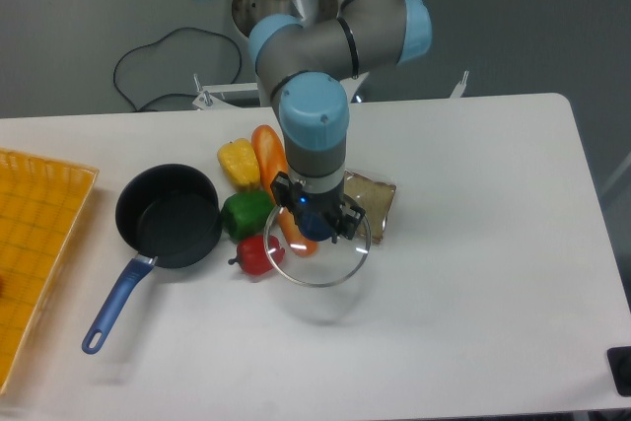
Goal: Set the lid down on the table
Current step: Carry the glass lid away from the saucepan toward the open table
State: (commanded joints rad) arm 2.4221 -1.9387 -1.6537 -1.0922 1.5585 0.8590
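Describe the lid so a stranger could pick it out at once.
Start at the robot arm over the middle of the white table. Its gripper holds the lid by a blue knob, partly over the toy vegetables. It is the only see-through disc, ringed by a thin metal rim.
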